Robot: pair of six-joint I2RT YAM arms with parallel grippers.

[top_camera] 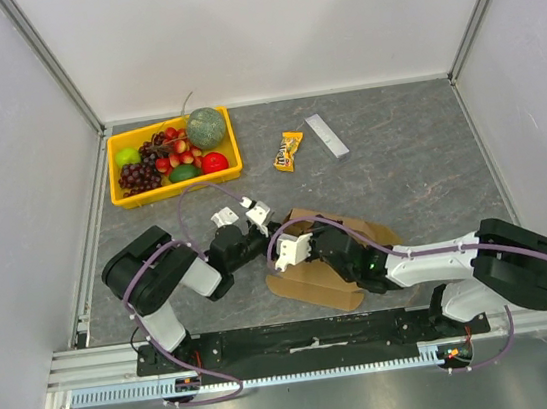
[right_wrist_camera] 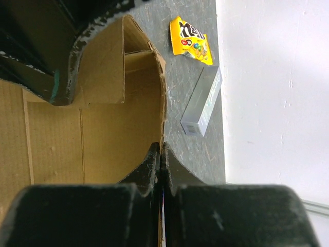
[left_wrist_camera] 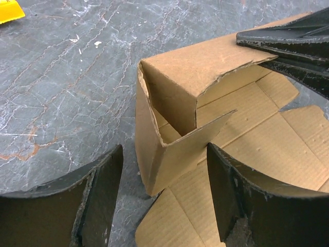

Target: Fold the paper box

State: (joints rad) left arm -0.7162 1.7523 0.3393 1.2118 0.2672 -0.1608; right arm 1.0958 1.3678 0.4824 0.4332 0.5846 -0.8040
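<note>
While the paper box (top_camera: 314,285) is lying half-formed on the grey table (top_camera: 420,165) just ahead of our bases, we are pinching one of its raised walls between the closed tips of our right gripper (right_wrist_camera: 161,154). We are holding our left gripper (left_wrist_camera: 163,154) wide apart, its fingers (left_wrist_camera: 103,195) straddling an upright corner of the box and gripping nothing. The yellow fruit tray (top_camera: 123,196) is sitting at the far left, well apart, with a candy packet (top_camera: 290,151) and a grey bar (top_camera: 327,136) lying beyond the box.
</note>
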